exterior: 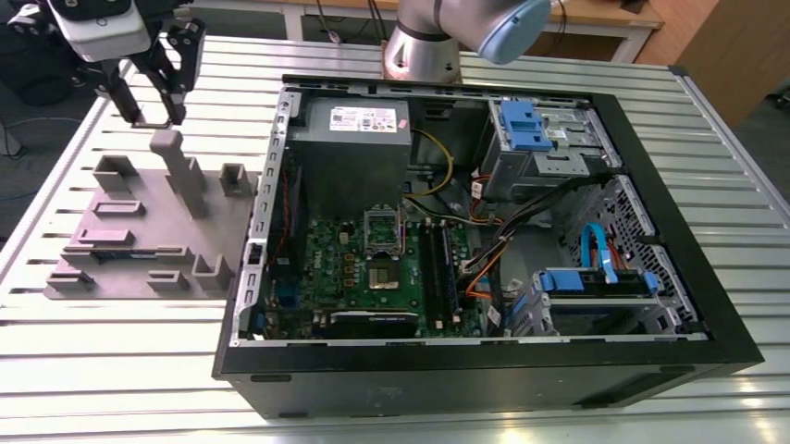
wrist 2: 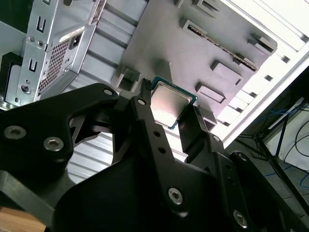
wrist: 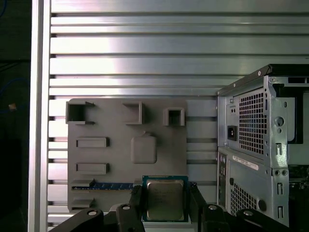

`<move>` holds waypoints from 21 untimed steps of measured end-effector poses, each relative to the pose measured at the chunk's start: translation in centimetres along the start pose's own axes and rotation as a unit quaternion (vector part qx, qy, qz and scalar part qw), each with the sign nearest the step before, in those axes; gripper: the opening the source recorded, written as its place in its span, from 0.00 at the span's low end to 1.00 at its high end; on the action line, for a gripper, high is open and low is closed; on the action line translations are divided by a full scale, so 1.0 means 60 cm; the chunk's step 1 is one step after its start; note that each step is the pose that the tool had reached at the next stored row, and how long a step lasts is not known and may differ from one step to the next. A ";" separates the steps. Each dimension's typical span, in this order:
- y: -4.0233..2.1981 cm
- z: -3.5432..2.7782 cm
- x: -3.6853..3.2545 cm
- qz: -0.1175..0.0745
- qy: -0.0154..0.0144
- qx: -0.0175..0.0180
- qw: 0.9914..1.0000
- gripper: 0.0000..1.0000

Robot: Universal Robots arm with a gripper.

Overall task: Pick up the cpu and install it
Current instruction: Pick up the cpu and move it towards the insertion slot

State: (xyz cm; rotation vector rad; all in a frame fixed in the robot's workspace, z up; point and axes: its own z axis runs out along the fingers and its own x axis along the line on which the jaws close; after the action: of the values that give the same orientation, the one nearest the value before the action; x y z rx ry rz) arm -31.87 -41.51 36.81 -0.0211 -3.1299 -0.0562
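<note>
The cpu (wrist: 165, 197) is pinched by two opposite edges in the claw (exterior: 151, 117), closed on it, above the grey tray (wrist: 116, 145) on the bench (exterior: 124, 370), to the exterior view's left of the open case (exterior: 494, 375); it seems square in the grip; carry it level, squeezed lightly.

Arm (exterior: 426, 42): silver column with a blue-capped joint at the far side of the scene. Pale wrist housing (exterior: 105, 28) sits at the exterior view's left, with the black gripper (exterior: 154, 118) hanging below it, tips pointing down. In both wrist views, the two fingers (wrist 2: 147, 116) are closed against opposite edges of the cpu (wrist: 165, 198), which is held flat between the tips.
</note>
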 end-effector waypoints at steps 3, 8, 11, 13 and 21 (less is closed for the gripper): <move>0.000 0.000 -0.003 0.000 0.000 0.000 1.000 0.47; 0.000 0.000 -0.006 0.000 0.000 0.000 1.000 0.47; 0.000 0.000 -0.008 0.000 0.000 0.000 1.000 0.47; 0.000 0.000 -0.009 0.000 0.000 0.000 1.000 0.47; 0.000 0.000 -0.019 0.000 0.000 0.000 1.000 0.47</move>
State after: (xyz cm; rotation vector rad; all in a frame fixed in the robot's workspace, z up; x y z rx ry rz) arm -30.73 -41.51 36.80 -0.0211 -3.1300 -0.0563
